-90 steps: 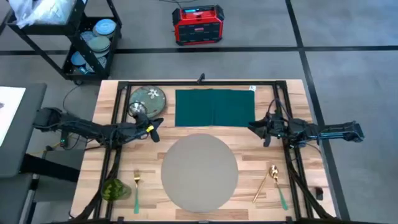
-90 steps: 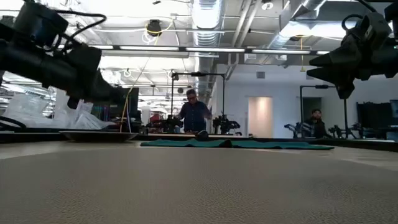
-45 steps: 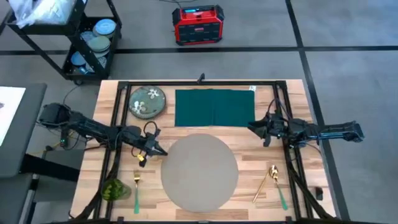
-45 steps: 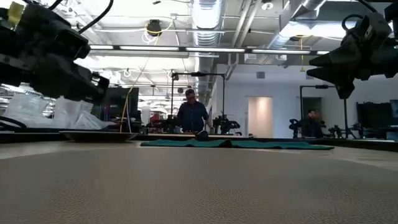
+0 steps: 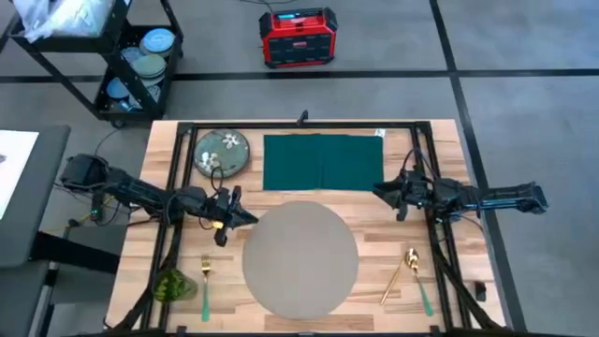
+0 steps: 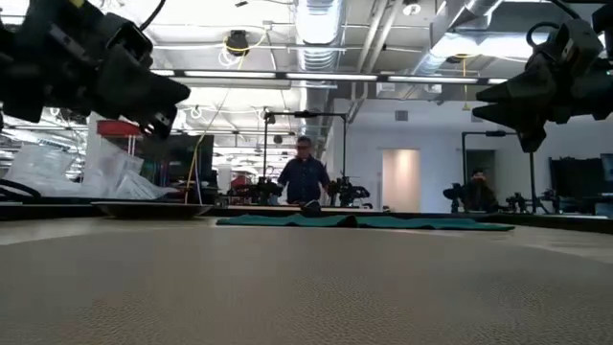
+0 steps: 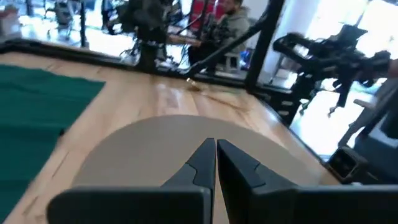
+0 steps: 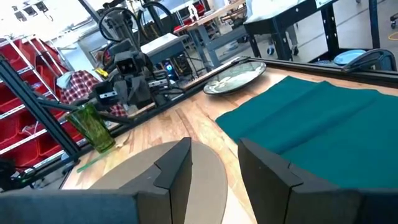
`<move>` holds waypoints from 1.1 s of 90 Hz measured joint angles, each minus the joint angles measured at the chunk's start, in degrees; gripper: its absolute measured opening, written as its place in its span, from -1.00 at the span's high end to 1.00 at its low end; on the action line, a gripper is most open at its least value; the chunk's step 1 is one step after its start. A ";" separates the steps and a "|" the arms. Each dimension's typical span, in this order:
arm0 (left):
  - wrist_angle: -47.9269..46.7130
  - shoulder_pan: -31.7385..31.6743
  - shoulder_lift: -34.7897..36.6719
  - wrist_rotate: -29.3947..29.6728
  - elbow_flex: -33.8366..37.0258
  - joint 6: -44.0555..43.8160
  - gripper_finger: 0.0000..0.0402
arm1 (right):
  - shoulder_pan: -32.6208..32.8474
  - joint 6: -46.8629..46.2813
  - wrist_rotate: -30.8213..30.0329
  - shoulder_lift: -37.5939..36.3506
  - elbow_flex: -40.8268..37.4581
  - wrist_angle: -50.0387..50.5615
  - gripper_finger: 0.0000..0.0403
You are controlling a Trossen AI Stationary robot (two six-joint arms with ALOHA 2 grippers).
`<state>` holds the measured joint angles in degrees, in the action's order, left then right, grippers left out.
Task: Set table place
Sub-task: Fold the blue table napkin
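Note:
The round grey place mat (image 5: 299, 257) lies flat on the wooden table (image 5: 374, 245), toward its near edge. A dark teal napkin (image 5: 325, 161) lies behind the mat, and a green floral plate (image 5: 222, 153) rests at the far left. My left gripper (image 5: 245, 217) hovers shut above the mat's left rim and points toward the mat (image 7: 186, 134); it holds nothing. My right gripper (image 5: 377, 192) hangs open above the table to the right of the napkin and mat, with nothing between its fingers (image 8: 180, 165).
A green glass (image 5: 170, 285) and a fork (image 5: 205, 279) lie at the near left. A gold spoon (image 5: 409, 260) and a green-handled piece of cutlery (image 5: 424, 295) lie at the near right. Black rails run along the table. A wire cart (image 5: 140, 65) stands beyond the far left corner.
My left gripper has gone from beside the plate toward the table's near edge and the mat's left rim, then risen a little, and has turned about its wrist. It stays shut.

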<state>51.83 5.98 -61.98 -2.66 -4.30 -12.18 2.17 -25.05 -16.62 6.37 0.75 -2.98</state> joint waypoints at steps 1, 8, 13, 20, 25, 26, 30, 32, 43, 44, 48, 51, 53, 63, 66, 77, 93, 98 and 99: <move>-0.18 0.00 0.00 0.26 -0.18 0.00 1.00 | 0.00 0.01 0.00 -0.01 0.00 0.00 0.41; -0.52 0.00 0.00 2.17 -1.49 0.10 1.00 | 0.00 0.01 0.00 0.00 0.00 0.00 0.41; -0.49 0.00 0.00 3.40 -2.37 1.00 1.00 | 0.00 0.06 0.00 -0.02 0.00 0.00 0.41; -0.51 0.00 0.00 4.36 -3.44 1.85 1.00 | -0.18 3.86 -0.65 -0.02 0.01 -0.04 0.41; -0.61 -0.03 0.00 4.51 -4.23 1.73 1.00 | -0.60 7.61 -1.95 0.00 0.01 -0.11 0.41; -0.64 -0.05 0.00 4.51 -4.40 1.70 1.00 | -0.70 8.03 -2.07 -0.01 0.01 -0.12 0.41; -1.46 -0.17 0.00 4.51 -5.30 1.66 1.00 | -0.92 8.81 -2.42 -0.02 0.02 -0.20 0.41; -2.10 -0.25 0.00 4.51 -5.83 1.64 1.00 | -0.98 8.85 -2.46 -0.02 0.00 -0.20 0.41; -7.31 -1.28 0.00 4.51 -9.08 0.15 1.00 | -2.36 9.03 -3.01 -0.02 0.01 -0.35 0.41; -7.99 -1.44 0.00 4.52 -9.45 -0.06 1.00 | -2.54 9.01 -3.05 -0.02 0.00 -0.36 0.41; -10.60 -2.25 0.00 4.55 -10.92 -0.53 1.00 | -3.16 7.77 -3.00 -0.01 0.00 -0.35 0.41; -12.53 -3.07 0.00 4.71 -12.09 -0.59 1.00 | -3.50 5.85 -2.88 -0.02 0.00 -0.35 0.41; -13.90 -3.73 0.00 4.88 -13.03 -0.75 1.00 | -3.55 4.12 -2.88 -0.01 0.00 -0.41 0.41; -21.24 -8.15 0.00 5.30 -19.71 -2.99 1.00 | -4.45 2.04 -5.59 0.43 -0.12 -1.53 0.41; -24.49 -9.98 0.00 5.28 -22.19 -4.26 1.00 | -4.96 0.93 -5.90 0.44 -0.13 -3.16 0.41; -41.24 -17.17 -0.02 5.28 -32.44 -5.92 1.00 | -6.67 -0.61 -5.87 0.38 2.11 -9.35 0.41; -65.11 -29.43 -3.70 4.34 -48.42 -7.74 1.00 | -8.00 5.50 -5.83 3.27 17.46 5.12 0.41; -70.13 -32.66 -6.23 2.89 -52.79 -6.60 1.00 | -8.00 10.54 -6.36 6.33 25.09 14.56 0.41; -70.91 -33.33 -6.79 2.55 -53.60 -6.22 1.00 | -8.00 11.63 -6.57 7.07 26.57 16.33 0.41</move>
<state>-19.08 -27.36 -68.77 -0.12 -57.89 -18.40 -5.82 -13.42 -23.19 13.44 27.33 13.34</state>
